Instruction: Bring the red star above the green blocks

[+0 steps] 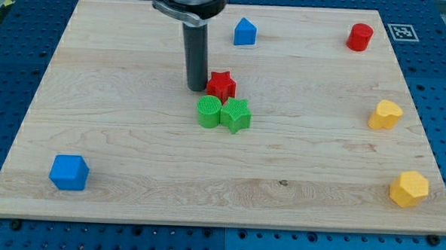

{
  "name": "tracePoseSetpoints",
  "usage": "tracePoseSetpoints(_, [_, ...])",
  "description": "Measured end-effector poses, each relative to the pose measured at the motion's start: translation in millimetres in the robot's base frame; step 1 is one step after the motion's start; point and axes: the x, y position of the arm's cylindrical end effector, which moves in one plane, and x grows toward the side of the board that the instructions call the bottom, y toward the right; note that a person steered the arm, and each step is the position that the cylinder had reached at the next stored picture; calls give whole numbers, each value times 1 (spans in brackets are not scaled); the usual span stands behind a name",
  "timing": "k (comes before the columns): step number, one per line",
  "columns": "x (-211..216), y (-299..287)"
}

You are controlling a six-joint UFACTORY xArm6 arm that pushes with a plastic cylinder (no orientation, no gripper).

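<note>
The red star (222,85) lies near the middle of the wooden board (132,136). Just below it sit the green cylinder (208,111) and the green star (236,115), side by side and touching each other. The red star touches or nearly touches both green blocks from the view's top. My tip (196,88) stands right against the red star's left side, just above the green cylinder. The dark rod rises from it toward the view's top.
A blue house-shaped block (245,32) sits at the top centre. A red cylinder (359,37) is at the top right. Two yellow blocks (385,115) (409,188) lie along the right edge. A blue cube (69,172) is at the bottom left.
</note>
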Motion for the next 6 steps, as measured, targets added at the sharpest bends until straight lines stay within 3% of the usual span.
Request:
tracePoseSetpoints(1, [-32, -1])
tracePoseSetpoints(3, [-27, 55])
tracePoseSetpoints(6, [-27, 56])
